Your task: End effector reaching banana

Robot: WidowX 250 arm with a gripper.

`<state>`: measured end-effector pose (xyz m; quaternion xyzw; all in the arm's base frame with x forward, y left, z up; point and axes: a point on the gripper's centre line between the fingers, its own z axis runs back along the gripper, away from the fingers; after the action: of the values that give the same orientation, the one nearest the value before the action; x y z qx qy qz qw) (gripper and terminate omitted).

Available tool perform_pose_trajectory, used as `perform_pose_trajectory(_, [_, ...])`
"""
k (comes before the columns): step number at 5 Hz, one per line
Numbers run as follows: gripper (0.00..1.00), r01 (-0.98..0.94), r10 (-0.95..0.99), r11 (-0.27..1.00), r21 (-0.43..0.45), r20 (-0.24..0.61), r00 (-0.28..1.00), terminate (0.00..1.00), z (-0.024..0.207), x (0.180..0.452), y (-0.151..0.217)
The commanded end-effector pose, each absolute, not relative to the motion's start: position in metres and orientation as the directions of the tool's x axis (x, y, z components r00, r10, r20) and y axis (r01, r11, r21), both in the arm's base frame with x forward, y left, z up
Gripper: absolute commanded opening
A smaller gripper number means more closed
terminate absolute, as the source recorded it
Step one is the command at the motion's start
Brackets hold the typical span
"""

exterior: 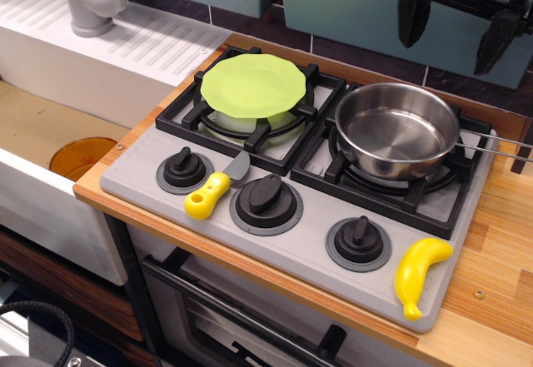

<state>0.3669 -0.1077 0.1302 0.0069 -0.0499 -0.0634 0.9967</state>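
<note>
Grey stove (150,185) on wooden counter (491,300). Steel pan (397,130) on right burner, green plate (255,86) on left. Black gripper (454,22) high at top right, fingers apart, well above pan. Banana (420,275): glossy yellow, curved, on stove's front right corner beside right knob (359,241).

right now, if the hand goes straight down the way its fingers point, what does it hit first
Probably the pan, near its right rim; the hand hangs open above it. Depth is unclear, so it may land behind it. Not the banana.
</note>
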Motion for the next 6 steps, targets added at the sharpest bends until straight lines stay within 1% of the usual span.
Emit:
perform_pose_trajectory(1, [1.0,0.126,-0.127,0.992,0.02,0.099,0.987,0.0,0.13,0.367,-0.108])
perform_pose_trajectory(2, [1.0,0.091,-0.092,0.996,0.015,0.088,0.992,0.0,0.137,0.352,-0.126])
perform_pose_trajectory(3, [1.0,0.083,-0.085,0.996,0.027,0.096,0.992,0.0,0.138,0.341,-0.135])
perform_pose_trajectory(5, [1.0,0.095,-0.098,0.995,0.033,0.133,0.986,0.0,0.124,0.321,-0.142])
perform_pose_trajectory(6, [1.0,0.104,-0.108,0.994,0.035,0.156,0.982,0.0,0.113,0.309,-0.143])
